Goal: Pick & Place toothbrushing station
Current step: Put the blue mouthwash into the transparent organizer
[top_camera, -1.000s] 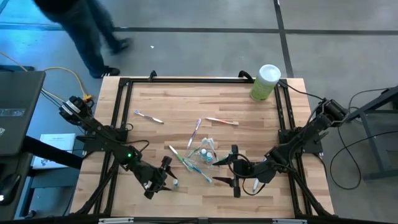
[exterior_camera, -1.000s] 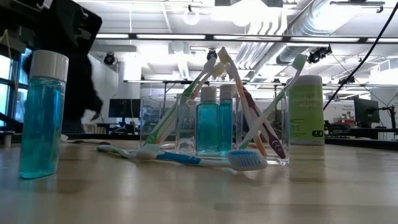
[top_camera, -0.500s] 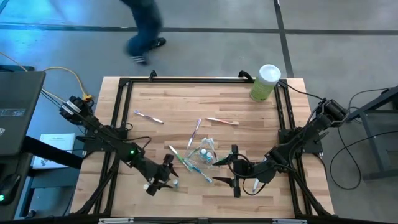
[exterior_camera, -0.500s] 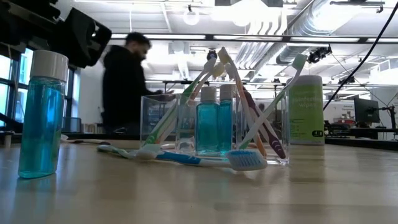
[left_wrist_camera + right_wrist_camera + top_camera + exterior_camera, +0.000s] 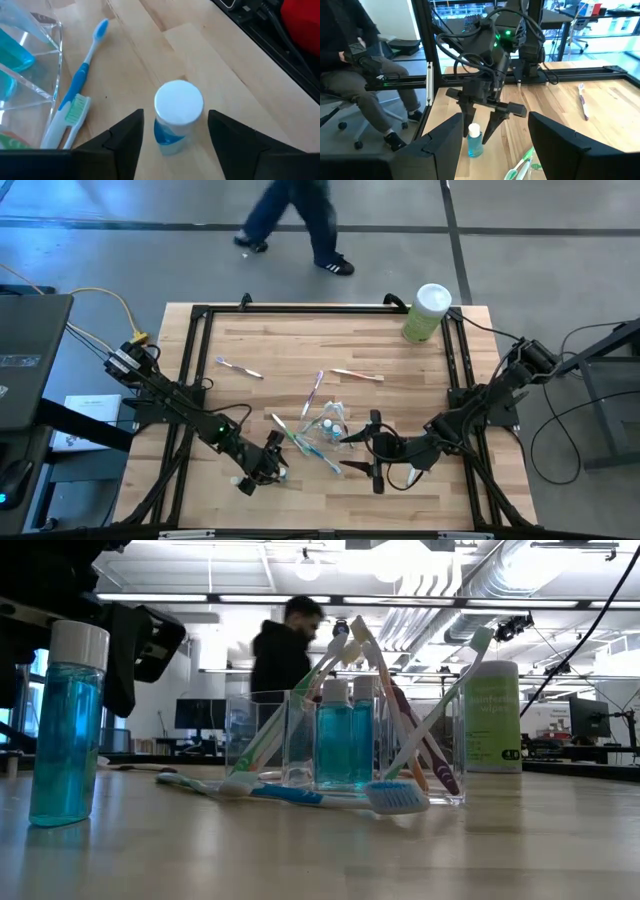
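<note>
Left gripper (image 5: 172,137) open, straddling upright blue bottle (image 5: 176,115) near table's front edge beside clear cup (image 5: 330,425) of toothbrushes; off-centre closure could tip the bottle; right gripper (image 5: 372,458) waits open nearby.

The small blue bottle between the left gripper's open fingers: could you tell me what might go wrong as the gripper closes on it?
1. The blue bottle stands upright, tall and narrow, between the open fingers of the left gripper; an off-centre close could tip it.
2. A blue toothbrush and the clear holder lie close beside it; a falling bottle might knock them.
3. The right gripper waits open near the holder, so a wide left-arm swing might meet it.
</note>
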